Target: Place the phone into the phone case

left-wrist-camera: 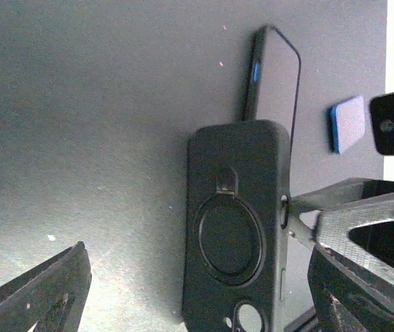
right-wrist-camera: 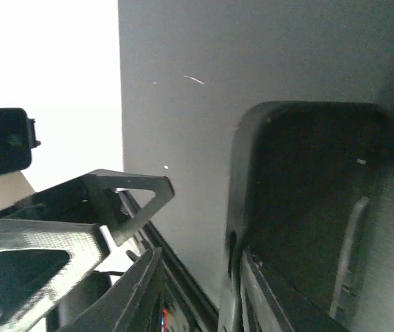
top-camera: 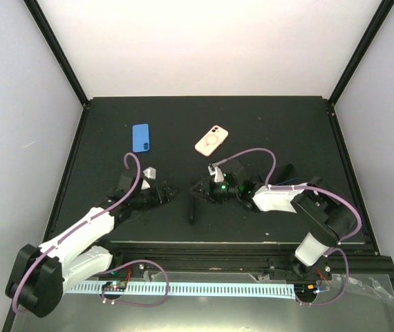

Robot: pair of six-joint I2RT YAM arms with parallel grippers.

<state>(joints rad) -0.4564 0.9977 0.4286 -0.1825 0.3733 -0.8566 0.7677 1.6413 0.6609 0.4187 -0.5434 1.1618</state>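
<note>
The pale pink phone case [top-camera: 211, 141] lies back up on the black table, its white ring showing, away from both grippers. A phone [left-wrist-camera: 274, 77] with a dark screen and a blue side button lies flat beyond a dark ring-backed case [left-wrist-camera: 235, 228]. That dark case sits between the wide-apart fingers of my open left gripper [left-wrist-camera: 200, 294], and neither finger touches it. My right gripper [right-wrist-camera: 198, 297] is at the same dark case [right-wrist-camera: 307, 200]. One finger lies along its wall, and a strip of table shows between the other finger and the case. In the top view the grippers [top-camera: 171, 192] [top-camera: 198, 188] face each other.
A blue phone-sized slab [top-camera: 140, 137] lies at the back left of the table [top-camera: 266, 124]. A thin dark shape [top-camera: 193, 209] shows below the grippers in the top view. The table's front rail runs just behind the arms' bases.
</note>
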